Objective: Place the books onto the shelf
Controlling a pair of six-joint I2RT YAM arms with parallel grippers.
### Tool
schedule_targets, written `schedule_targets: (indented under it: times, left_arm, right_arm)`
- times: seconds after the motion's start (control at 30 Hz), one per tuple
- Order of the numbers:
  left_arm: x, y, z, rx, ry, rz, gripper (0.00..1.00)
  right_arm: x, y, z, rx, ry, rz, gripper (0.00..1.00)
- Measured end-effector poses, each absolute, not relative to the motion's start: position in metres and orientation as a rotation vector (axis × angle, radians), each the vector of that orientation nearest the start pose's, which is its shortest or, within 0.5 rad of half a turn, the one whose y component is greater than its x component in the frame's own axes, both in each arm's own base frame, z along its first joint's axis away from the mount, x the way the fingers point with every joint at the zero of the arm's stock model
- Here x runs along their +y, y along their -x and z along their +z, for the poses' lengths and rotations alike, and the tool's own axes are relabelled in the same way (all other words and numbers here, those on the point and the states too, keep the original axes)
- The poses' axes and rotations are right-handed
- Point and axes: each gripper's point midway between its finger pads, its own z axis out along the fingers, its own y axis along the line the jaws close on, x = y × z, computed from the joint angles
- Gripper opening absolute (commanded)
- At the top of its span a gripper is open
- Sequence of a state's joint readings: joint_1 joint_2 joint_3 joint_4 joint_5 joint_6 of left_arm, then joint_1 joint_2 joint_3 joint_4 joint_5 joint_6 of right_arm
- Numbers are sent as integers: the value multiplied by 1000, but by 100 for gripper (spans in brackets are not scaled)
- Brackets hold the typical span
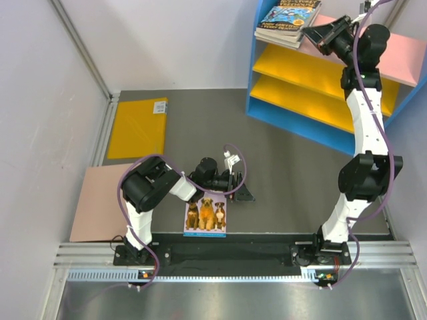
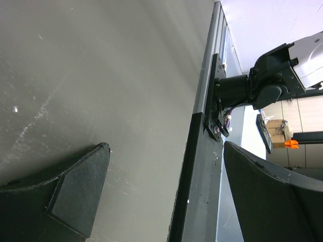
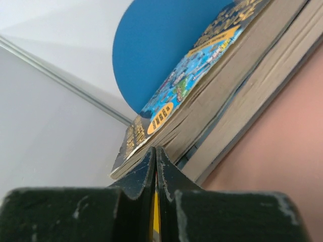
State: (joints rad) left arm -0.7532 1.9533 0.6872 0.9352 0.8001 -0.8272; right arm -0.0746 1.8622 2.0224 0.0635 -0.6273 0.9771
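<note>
Left gripper (image 1: 239, 187) stands wide open and empty, low over the table (image 1: 287, 173). The dog book (image 1: 205, 215) lies flat at its seven o'clock. Right gripper (image 3: 155, 151) is closed on nothing, tips at the stacked books (image 1: 288, 20) atop the shelf (image 1: 400, 53), at its ten o'clock, perhaps touching. The dog book looks light, floppy and slick: best pinched by a lifted edge.

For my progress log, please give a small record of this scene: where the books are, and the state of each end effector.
books on shelf: a stack on the pink top of the shelf, left end
book on table: dog book, flat on the table, near edge
left end effector: open, holding nothing
right end effector: shut, tips at the stack's edge
other: yellow sheet, pinkish board
</note>
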Motion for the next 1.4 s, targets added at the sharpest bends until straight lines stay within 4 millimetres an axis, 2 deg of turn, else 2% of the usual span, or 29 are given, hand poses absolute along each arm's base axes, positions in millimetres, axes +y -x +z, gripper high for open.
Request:
schedule_targets:
  times: [0.07,0.2,0.33,0.47,0.57,0.7,0.8,0.93,1.0,1.03,1.1,1.13,1.17,1.23,1.3,1.33,1.37,1.4]
  left_arm:
    - [-384,-194,60,2173,-573,-1734,99]
    - [-382,-192,61,2187,-576,-1725,99]
    - [-378,-190,70,2206,-586,-1695,99]
    - [-377,-195,101,2164,-634,-1642,99]
    - [-384,-211,138,2088,-677,-1590,99]
    - [-384,-234,181,2013,-684,-1507,99]
    - [-368,-248,190,2032,-632,-1377,99]
    - [-331,-265,185,2119,-507,-1127,99]
    - [-306,-274,179,2166,-424,-1004,94]
    - [-292,-276,175,2194,-380,-952,90]
    - [-264,-279,162,2251,-286,-861,43]
    - [-251,-279,153,2286,-229,-822,8]
    - [-237,-277,142,2327,-170,-775,0]
    - [-213,-270,120,2410,-77,-678,0]
    - [-195,-255,93,2509,4,-591,0]
    - [-188,-246,82,2553,30,-564,0]
    - [-181,-235,67,2607,62,-534,0]
    - [-178,-229,61,2632,75,-518,0]
  right_arm:
    - [91,-532,483,1482,-204,1152,0]
    - [90,-519,462,1528,-221,1114,0]
    - [89,-485,452,1571,-200,1043,0]
    - [88,-437,455,1577,-145,957,0]
    - [86,-408,464,1559,-95,885,0]
    - [91,-397,472,1552,-34,835,0]
    - [118,-396,456,1612,18,840,0]
    - [178,-383,413,1744,135,894,0]
    - [197,-374,387,1814,173,912,2]
    - [206,-368,367,1864,191,918,4]
    - [214,-358,326,1960,198,920,5]
    - [216,-351,300,2024,193,921,7]
    - [216,-340,270,2095,188,924,9]
    - [213,-318,219,2229,153,931,16]
    - [208,-290,170,2357,109,946,23]
    - [206,-274,150,2416,89,958,34]
    - [206,-259,134,2462,75,974,39]
    - [207,-245,122,2500,63,992,44]
